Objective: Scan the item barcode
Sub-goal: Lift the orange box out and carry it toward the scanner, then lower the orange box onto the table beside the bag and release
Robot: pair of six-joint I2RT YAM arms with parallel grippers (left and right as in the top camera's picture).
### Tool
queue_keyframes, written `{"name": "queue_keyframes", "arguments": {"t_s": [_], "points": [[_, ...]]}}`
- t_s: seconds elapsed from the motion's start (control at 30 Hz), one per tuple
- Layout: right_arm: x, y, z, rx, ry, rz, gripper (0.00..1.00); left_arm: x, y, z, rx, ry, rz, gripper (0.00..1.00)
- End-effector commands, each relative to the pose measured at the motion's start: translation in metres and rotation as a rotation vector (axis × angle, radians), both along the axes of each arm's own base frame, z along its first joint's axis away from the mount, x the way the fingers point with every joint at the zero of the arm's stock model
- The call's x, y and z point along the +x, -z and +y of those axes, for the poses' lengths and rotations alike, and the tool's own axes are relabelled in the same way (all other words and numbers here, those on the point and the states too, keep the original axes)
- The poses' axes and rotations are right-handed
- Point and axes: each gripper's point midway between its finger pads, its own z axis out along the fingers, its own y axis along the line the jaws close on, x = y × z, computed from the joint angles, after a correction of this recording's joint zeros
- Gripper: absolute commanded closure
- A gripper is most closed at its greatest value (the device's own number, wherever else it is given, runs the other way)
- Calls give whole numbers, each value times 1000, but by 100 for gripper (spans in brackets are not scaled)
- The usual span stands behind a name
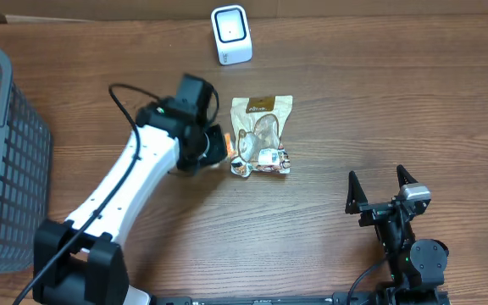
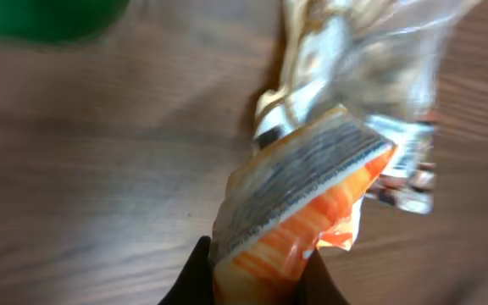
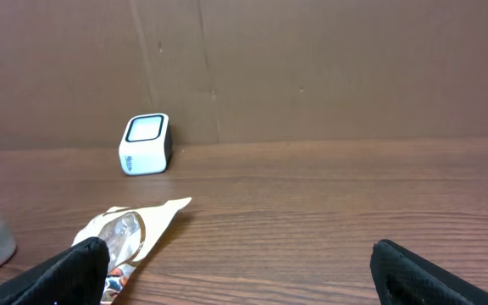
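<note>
Orange-and-white foil sachet (image 2: 295,195): pinched at one end by the left claw (image 2: 257,280), which is clenched on it. It sits well above the brown wooden tabletop (image 1: 354,102), beside a clear-and-brown snack pouch (image 1: 261,135); whether the two touch cannot be told.

Handling, judged: light, thin, soft and crinkly. It is likely to flop or slide in a loose pinch, so hold a flat sealed margin clear of the print.

Long axis runs from the claw out toward the pouch, with a grey crimped seal along one long edge. No barcode visible.

White box-shaped scanner (image 1: 231,34) stands well apart, at the far edge. Right claw (image 1: 378,185) is spread wide and empty.
</note>
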Motion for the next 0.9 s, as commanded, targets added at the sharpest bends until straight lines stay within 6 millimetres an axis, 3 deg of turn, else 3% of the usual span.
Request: {"name": "queue_keyframes", "arguments": {"t_s": [0.0,0.23,0.4,0.43,0.47,0.5,0.53,0.77,0.83,0.87], "points": [[0,2,0,4,0,-1,0,-11,35,-1,0,-207,44,96],[0,2,0,4,0,-1,0,-6,63,5,-6,-326,-8,96],[0,2,0,4,0,-1,0,-8,70,15,34,-378,-9,96],[0,2,0,4,0,-1,0,-8,70,15,35,-378,-10,92],[0,2,0,4,0,-1,0,-8,70,15,35,-378,-11,65],[0,2,0,4,0,-1,0,-8,69,15,34,-378,-13,25],[0,2,0,4,0,-1,0,-7,69,14,33,-376,-15,3],[0,2,0,4,0,-1,0,-11,64,-1,-23,-229,-8,0],[0,2,0,4,0,-1,0,-8,46,-14,-91,-135,-37,3],[0,2,0,4,0,-1,0,-6,24,-25,-141,-39,-86,14]]}}
